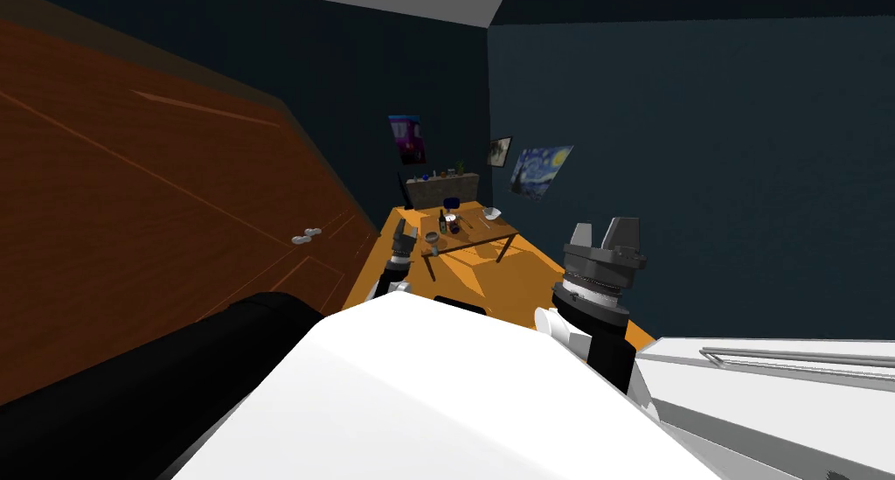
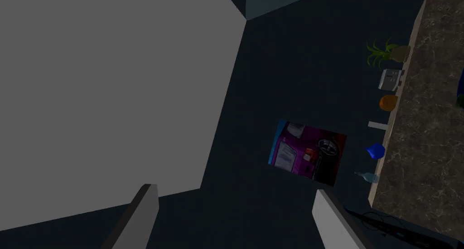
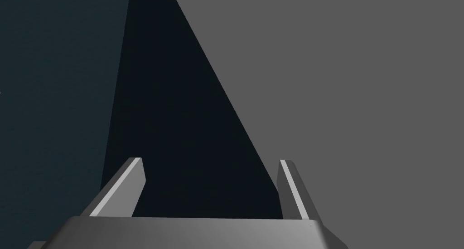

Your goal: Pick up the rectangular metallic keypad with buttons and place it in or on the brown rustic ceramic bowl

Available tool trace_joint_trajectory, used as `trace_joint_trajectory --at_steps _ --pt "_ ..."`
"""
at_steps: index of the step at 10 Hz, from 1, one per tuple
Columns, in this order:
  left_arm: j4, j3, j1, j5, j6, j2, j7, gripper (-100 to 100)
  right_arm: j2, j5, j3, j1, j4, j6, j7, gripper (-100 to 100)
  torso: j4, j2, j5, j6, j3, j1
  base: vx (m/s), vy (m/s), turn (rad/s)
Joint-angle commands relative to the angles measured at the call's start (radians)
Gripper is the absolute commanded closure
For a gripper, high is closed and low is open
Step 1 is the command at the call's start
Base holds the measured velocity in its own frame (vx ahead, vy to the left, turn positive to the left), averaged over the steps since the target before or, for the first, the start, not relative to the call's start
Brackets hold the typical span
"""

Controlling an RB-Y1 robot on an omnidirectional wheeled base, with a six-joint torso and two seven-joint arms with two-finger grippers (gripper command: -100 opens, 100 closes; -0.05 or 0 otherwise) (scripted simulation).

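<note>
Drive nearer the brown wooden table [image 1: 485, 232] far ahead of released, empty left end effector [image 2: 235, 217] and right end effector [image 3: 210, 187].

A brown wooden door [image 1: 131, 221] with a pair of pale handles [image 1: 306, 235] runs along the left side. A table [image 1: 500, 228] stands well ahead on the orange floor [image 1: 489, 278], with a dark bottle [image 1: 442, 222] upright on it. Behind the table a stone counter [image 2: 426, 124] sits against the dark wall, and on it stand a potted plant, a toaster [image 2: 389, 79], an orange [image 2: 388, 102], a blue vase [image 2: 375, 151] and a clear bottle [image 2: 368, 177]. A purple poster [image 2: 308, 152] hangs above the counter. A small frame [image 1: 500, 151] and a starry painting [image 1: 540, 170] hang on the wall to the right. A black, rounded part of the robot lies below the door, and a white cabinet [image 1: 787, 413] with a bar handle [image 1: 795, 354] stands opposite
</note>
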Motion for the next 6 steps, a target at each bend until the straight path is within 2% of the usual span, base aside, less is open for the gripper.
trace_joint_trajectory --at_steps 1,3,6 --pt "0.012 -0.017 0.031 0.01 0.013 0.034 0.03 -100 0.0 0.0 0.0 0.0 0.0 0.0 0.0 0 0.0 0.0 0.0 0.0 0.0 0.0 0.029 -0.018 -0.149" --pt "0.037 -0.044 0.071 0.024 0.031 0.071 0.068 -100 0.0 0.0 0.0 0.0 0.0 0.0 0.0 0 0.0 -0.001 0.0 0.0 0.0 0.0 0.037 -0.02 -0.155" --pt "0.086 -0.092 0.136 0.048 0.067 0.125 0.132 -100 0.0 0.0 0.0 0.0 0.0 0.0 0.0 0 0.0 -0.002 0.0 0.0 -0.001 0.0 0.058 -0.019 -0.229"
